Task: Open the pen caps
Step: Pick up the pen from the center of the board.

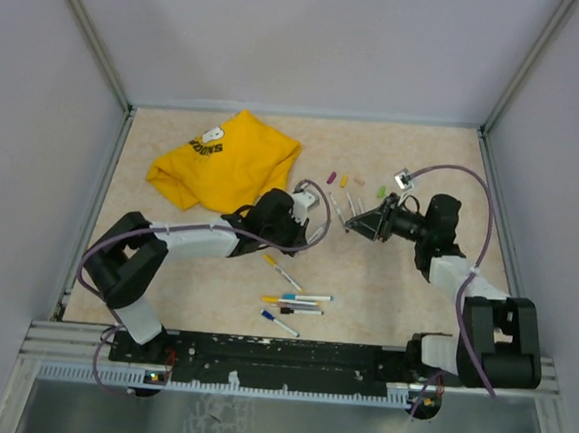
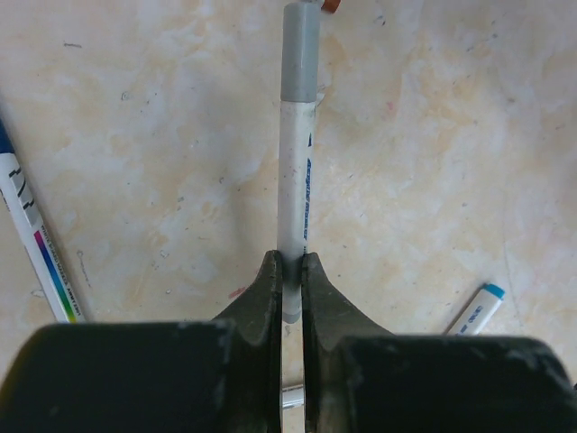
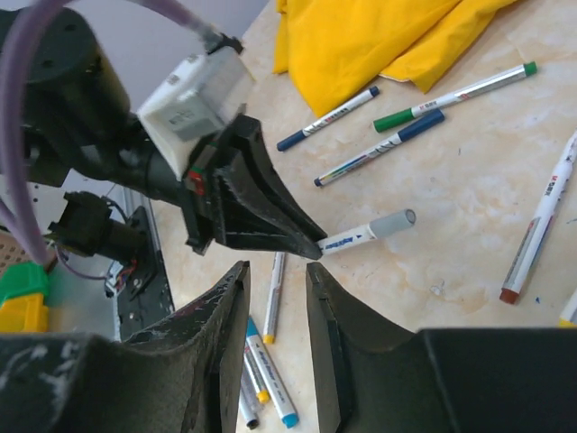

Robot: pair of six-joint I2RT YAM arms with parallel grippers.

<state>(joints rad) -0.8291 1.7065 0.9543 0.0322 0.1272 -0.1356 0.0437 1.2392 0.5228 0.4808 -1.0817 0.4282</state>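
Step in hand: uncapping one pen [image 2: 295, 198]. L jaws shut tight on its white barrel, grey cap [image 3: 394, 223] sticking out twd the R arm. R jaws part-open, empty, just short of the cap (other pens [image 3: 343, 113] lie loose on the counter [image 2: 135, 135]). Next, I'd judge: R closes on cap, pulls straight along barrel.

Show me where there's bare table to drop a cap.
Free: back strip right of the yellow T-shirt, beyond the loose caps; near patch between the pen cluster and the right arm. Crowded: centre, where the left arm meets it.
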